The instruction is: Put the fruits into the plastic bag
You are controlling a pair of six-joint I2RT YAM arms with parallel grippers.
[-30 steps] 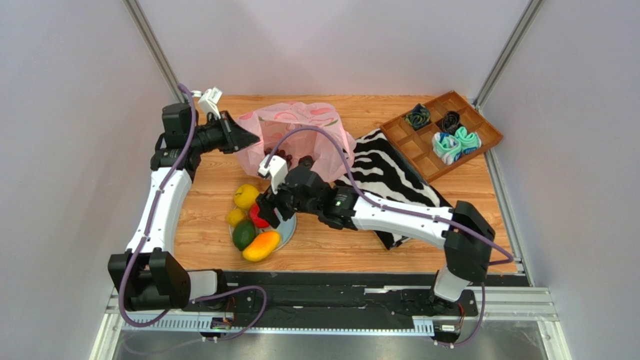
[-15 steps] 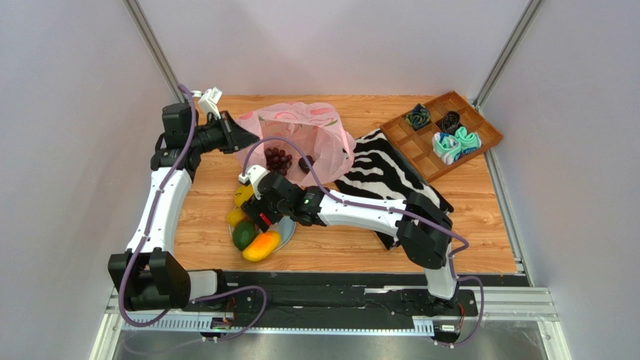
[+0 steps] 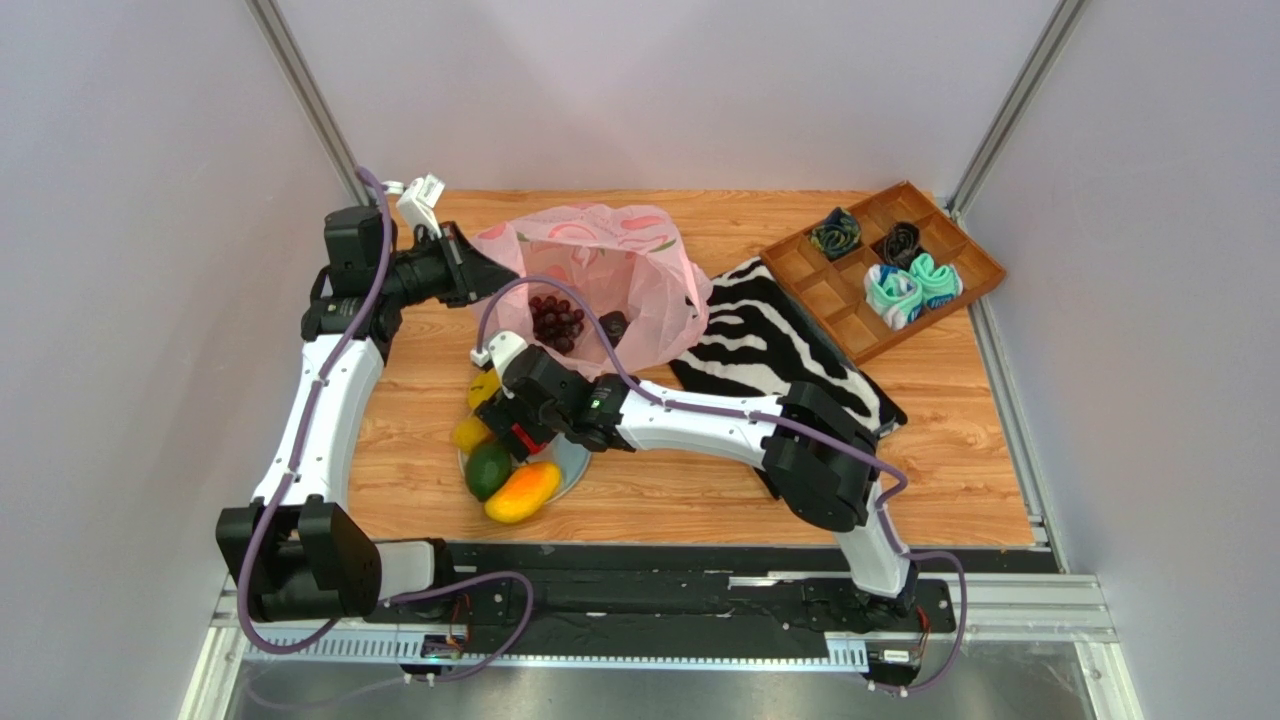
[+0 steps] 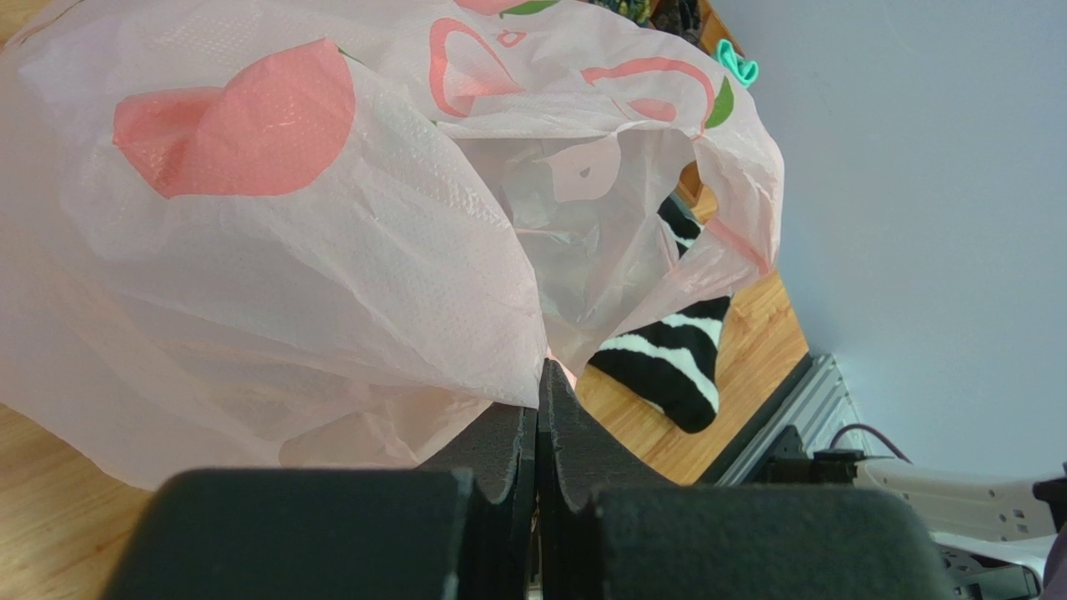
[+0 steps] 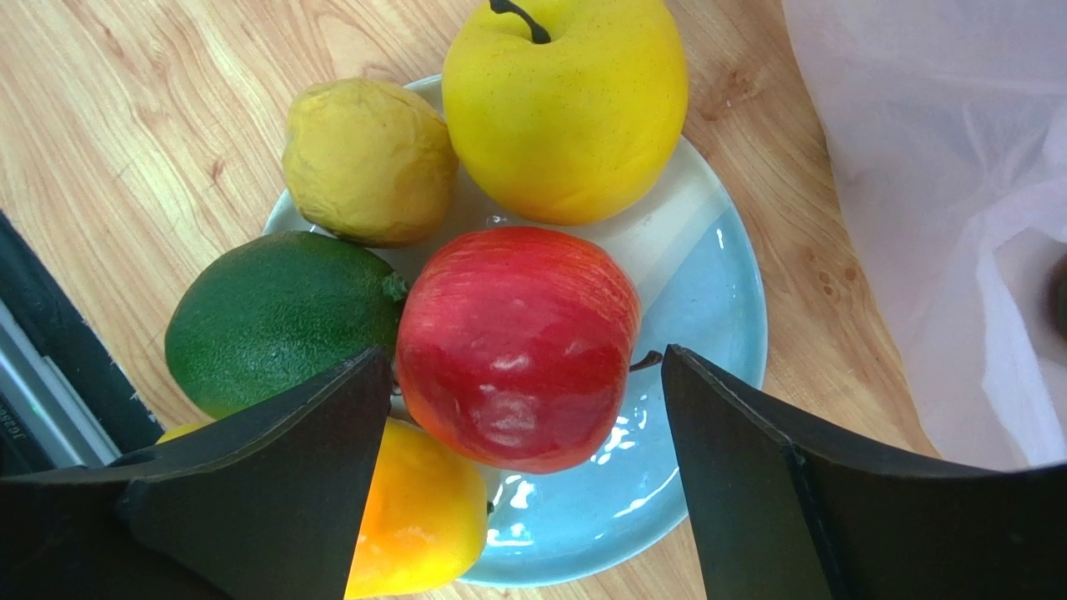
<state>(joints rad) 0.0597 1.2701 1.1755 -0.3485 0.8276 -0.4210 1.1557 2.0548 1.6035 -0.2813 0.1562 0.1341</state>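
Note:
The pink plastic bag [image 3: 601, 270] stands open at the back middle, with the dark purple grape bunch [image 3: 558, 317] inside. My left gripper [image 3: 489, 273] is shut on the bag's rim [image 4: 551, 363] and holds it up. A light blue plate [image 5: 701, 325] holds a red fruit [image 5: 517, 344], two yellow fruits [image 5: 566, 100] [image 5: 367, 160], a green oval fruit [image 5: 282, 319] and an orange-yellow mango [image 5: 420, 513]. My right gripper [image 5: 526, 375] is open just above the plate, its jaws on either side of the red fruit, not touching it. In the top view it is over the plate [image 3: 529, 428].
A zebra-striped cloth [image 3: 774, 353] lies right of the bag, under my right arm. A wooden divided tray [image 3: 887, 270] with rolled cloth bundles stands at the back right. The wooden table's near edge meets a black rail.
My right arm has come down over the red fruit. The grapes now show in the bag. The left arm has not moved.

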